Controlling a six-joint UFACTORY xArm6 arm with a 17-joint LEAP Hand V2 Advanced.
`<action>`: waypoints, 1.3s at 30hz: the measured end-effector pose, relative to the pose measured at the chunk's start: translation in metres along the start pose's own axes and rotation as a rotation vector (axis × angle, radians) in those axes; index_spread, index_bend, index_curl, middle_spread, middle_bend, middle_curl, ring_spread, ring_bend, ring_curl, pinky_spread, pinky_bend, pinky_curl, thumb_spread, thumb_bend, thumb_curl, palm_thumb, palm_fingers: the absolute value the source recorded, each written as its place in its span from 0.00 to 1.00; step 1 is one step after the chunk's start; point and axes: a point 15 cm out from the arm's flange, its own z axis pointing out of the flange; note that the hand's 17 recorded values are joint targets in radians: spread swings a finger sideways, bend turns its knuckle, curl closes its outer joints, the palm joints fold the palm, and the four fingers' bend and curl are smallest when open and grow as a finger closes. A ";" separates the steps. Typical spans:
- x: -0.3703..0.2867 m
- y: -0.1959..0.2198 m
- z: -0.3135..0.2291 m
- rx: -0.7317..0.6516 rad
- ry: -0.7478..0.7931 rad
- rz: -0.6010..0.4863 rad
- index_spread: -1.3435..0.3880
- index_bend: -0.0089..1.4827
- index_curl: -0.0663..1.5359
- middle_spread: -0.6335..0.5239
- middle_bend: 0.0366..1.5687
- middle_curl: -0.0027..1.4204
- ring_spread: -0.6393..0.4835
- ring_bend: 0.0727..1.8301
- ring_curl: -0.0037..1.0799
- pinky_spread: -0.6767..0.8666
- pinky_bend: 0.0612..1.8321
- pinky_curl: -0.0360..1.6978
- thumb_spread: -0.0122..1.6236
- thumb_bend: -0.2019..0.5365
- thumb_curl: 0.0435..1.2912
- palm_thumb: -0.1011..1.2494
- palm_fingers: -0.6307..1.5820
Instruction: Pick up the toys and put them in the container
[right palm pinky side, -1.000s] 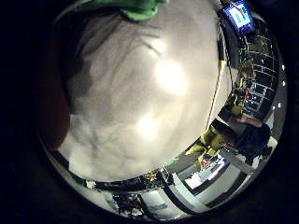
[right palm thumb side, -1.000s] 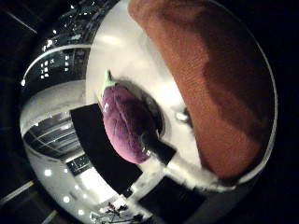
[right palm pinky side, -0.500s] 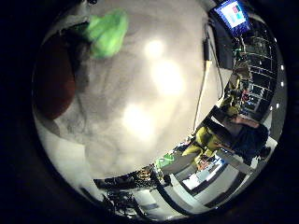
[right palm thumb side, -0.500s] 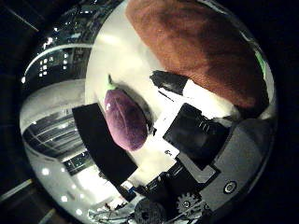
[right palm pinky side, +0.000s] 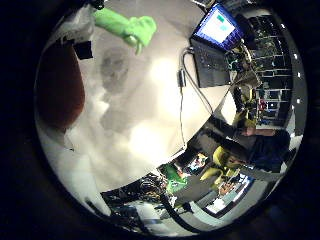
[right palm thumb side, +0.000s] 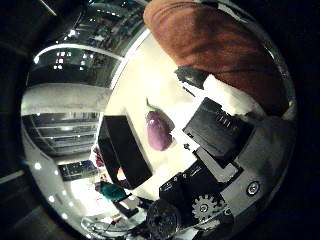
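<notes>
A green soft toy (right palm pinky side: 130, 25) hangs at the edge of the little finger side palm view, next to a dark fingertip (right palm pinky side: 84, 47), above its own shadow on the white table (right palm pinky side: 150, 110). My hand (right palm thumb side: 218, 128) has its fingers curled in across the thumb side palm view and seems shut on this green toy. A purple eggplant toy (right palm thumb side: 158, 131) lies on the table, small and well below the palm. The large brown shape at the top of the thumb side palm view is one of my fingertips, and a brown fingertip also shows in the little finger side palm view (right palm pinky side: 60, 88).
The black container stands beside the eggplant toy. A monitor (right palm pinky side: 218, 27) and a keyboard (right palm pinky side: 210, 66) stand at the table's far edge.
The table, the eggplant toy and the container have shrunk in view, so the hand has risen. The green toy has stayed near the fingers and come further into view.
</notes>
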 end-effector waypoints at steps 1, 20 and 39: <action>-0.011 0.006 -0.014 0.006 -0.010 -0.022 0.61 0.70 0.46 0.43 0.81 0.45 0.39 0.72 0.57 0.29 0.67 0.42 0.51 0.25 0.40 0.80 0.80; -0.340 0.181 -0.093 0.065 -0.216 -0.541 0.61 0.70 0.48 0.44 0.82 0.43 0.39 0.72 0.59 0.28 0.58 0.57 0.55 0.24 0.42 0.81 0.80; -0.436 0.287 0.012 -0.046 -0.130 -0.872 0.49 0.25 0.28 0.54 0.28 0.21 0.70 0.27 0.26 0.64 0.35 0.42 0.63 0.22 0.25 0.55 0.23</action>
